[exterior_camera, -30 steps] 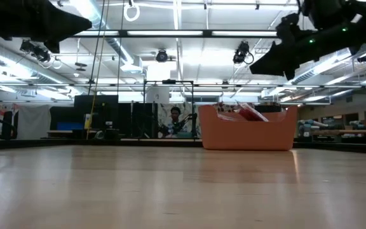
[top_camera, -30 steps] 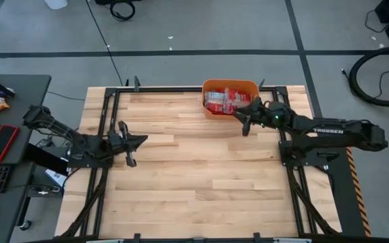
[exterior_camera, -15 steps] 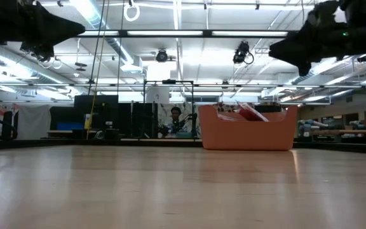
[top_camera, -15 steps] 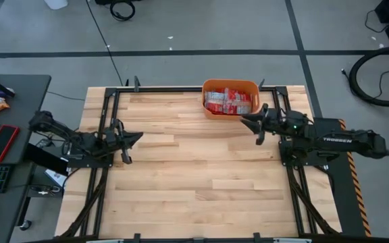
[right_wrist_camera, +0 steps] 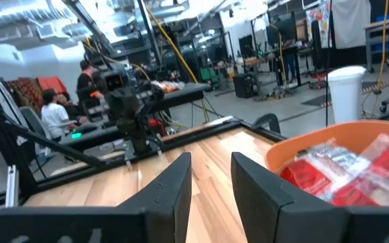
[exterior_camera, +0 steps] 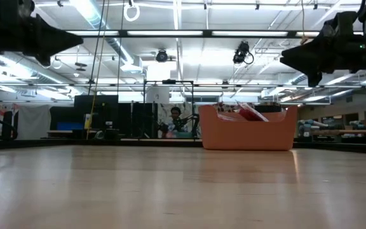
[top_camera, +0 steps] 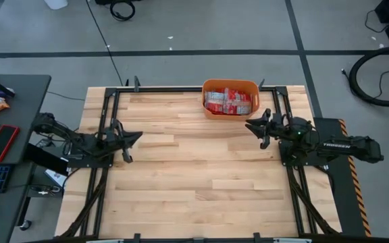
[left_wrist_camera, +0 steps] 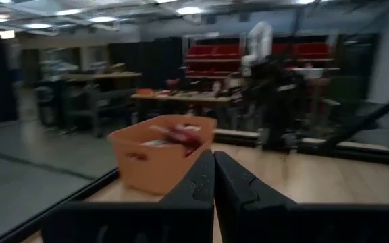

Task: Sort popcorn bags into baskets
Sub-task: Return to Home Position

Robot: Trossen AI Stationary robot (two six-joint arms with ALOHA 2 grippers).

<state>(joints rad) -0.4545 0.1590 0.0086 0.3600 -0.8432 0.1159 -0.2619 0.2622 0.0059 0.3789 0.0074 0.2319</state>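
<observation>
The bench [top_camera: 194, 189] carries only one thing of the task, the orange basket [exterior_camera: 246, 135], and it sits near your right pincer [right_wrist_camera: 211, 165], a little ahead of it and to one side. From your left pincer [left_wrist_camera: 213, 158] it is well apart, across the boards, so the right arm is clearly the nearer one. The long axis of the basket runs along the far edge of the bench, roughly parallel to the reach of the right arm. The right pincer hangs above the boards with its fingers apart and nothing between them. The left pincer has its fingers pressed together, also holding nothing. Every one of the popcorn bags [top_camera: 229, 100] that I can find lies inside the basket, in a loose heap. I judge that the sorting is finished and that both arms only need to fold back without touching the rim. You cannot count the bags surely: the lower ones are covered, and from bench height only a few corners rise above the wall.
</observation>
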